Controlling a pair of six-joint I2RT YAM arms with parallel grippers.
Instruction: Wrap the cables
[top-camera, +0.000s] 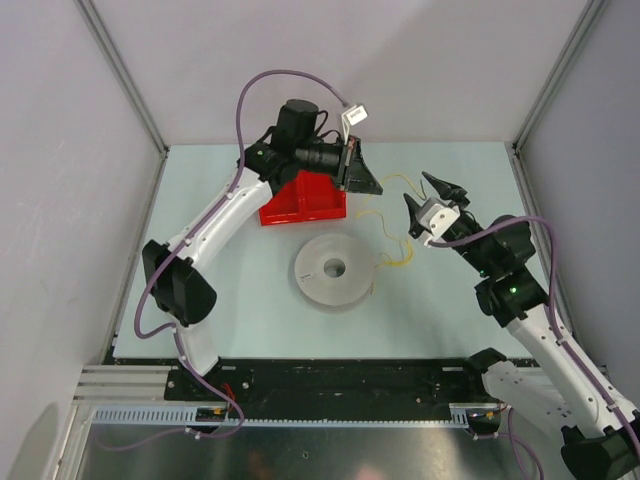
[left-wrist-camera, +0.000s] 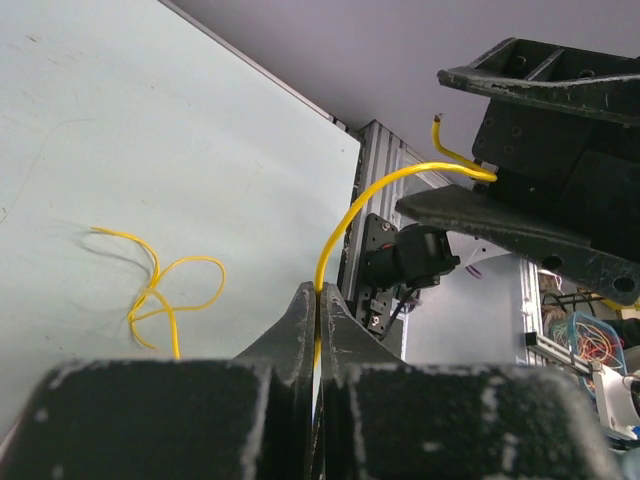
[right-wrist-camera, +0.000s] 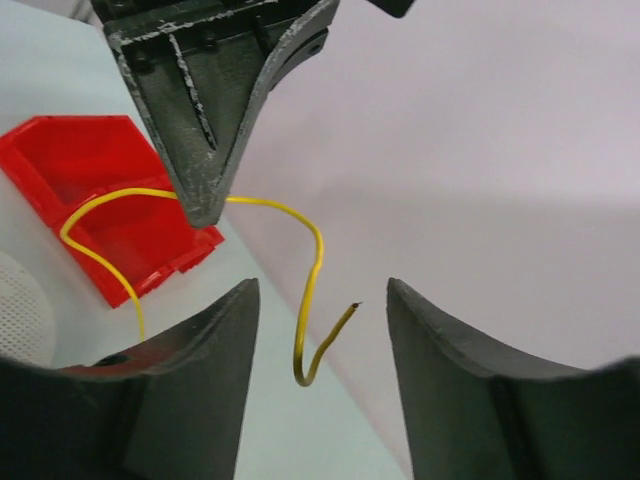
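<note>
Right wrist view, yellow cable: thin, kinked wire. It arcs out from the tip of the left gripper, bends downward, hooks back up and ends in a free cut tip.
Cable position: the free end hangs in the gap between the right gripper's fingers and, in this view, touches neither. From the other side of the left gripper's tip, the wire bows out over the red bin and drops toward the table.
Slack loops: a small tangle of the same wire. It lies flat on the table, well apart from both grippers and just to the right of the spool in the top view.
Left gripper: jaws pressed together with the cable pinched at their tips. From there the wire rises in a curve toward the right gripper.
Right gripper: jaws spread wide and clamped on nothing. It faces the left gripper at close range, raised off the table.
Red bin: open plastic tray at the far middle of the table, partly under the left arm's wrist.
Spool: white, round, with a centre hole. It lies flat on the table, nearer than the bin.
Table: pale blue-green surface.
</note>
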